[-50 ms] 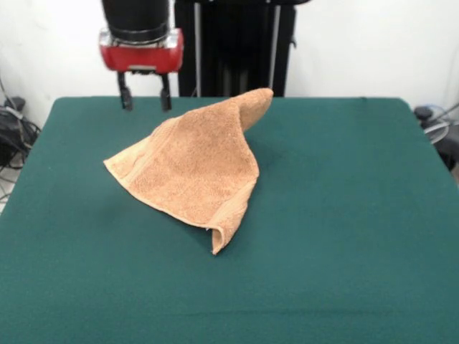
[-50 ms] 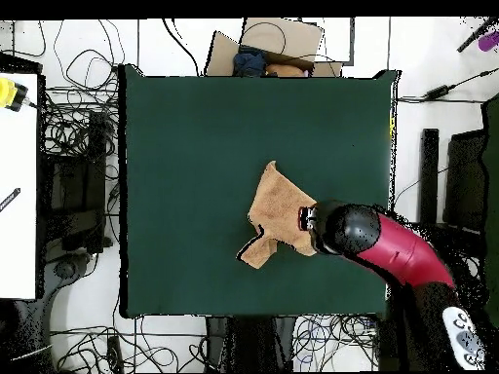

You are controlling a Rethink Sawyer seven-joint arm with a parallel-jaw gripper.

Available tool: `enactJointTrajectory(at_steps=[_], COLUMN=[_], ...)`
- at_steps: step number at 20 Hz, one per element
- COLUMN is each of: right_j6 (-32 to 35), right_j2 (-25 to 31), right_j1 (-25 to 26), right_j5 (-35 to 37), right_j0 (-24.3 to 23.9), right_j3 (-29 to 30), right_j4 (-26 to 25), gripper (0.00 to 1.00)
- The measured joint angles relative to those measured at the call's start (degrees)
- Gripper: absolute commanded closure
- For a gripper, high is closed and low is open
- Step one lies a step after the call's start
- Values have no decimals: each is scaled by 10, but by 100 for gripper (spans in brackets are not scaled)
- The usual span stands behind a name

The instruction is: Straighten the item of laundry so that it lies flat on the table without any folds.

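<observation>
The item of laundry (image 1: pixel 193 172), an orange-tan terry towel, lies folded over into a rough triangle near the middle of the dark green table (image 1: pixel 344 215). Its far corner curls up into a peak, and a border band runs along its near right edge. My gripper (image 1: pixel 145 100) hangs open and empty above the table's far side, left of the towel's peak and clear of it. From overhead, the towel (image 2: pixel 278 214) sits right of the table's (image 2: pixel 195 146) centre, with the gripper (image 2: pixel 310 218) at its right edge under the red arm.
Tangled cables (image 2: pixel 83 127) lie on the floor along both sides of the table. A cardboard box (image 2: pixel 278 44) sits beyond the table's top edge in the overhead view, and a white bench (image 2: pixel 19 185) stands at the left.
</observation>
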Motion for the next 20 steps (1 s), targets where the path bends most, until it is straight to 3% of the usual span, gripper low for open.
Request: enactJointTrajectory(at_steps=[6, 20], right_j6=[0, 0], right_j2=[41, 80], right_j1=[40, 95], right_j5=[-12, -106], right_j0=[-19, -19], right_j3=[-33, -26], right_j4=[0, -18], gripper=[0, 0])
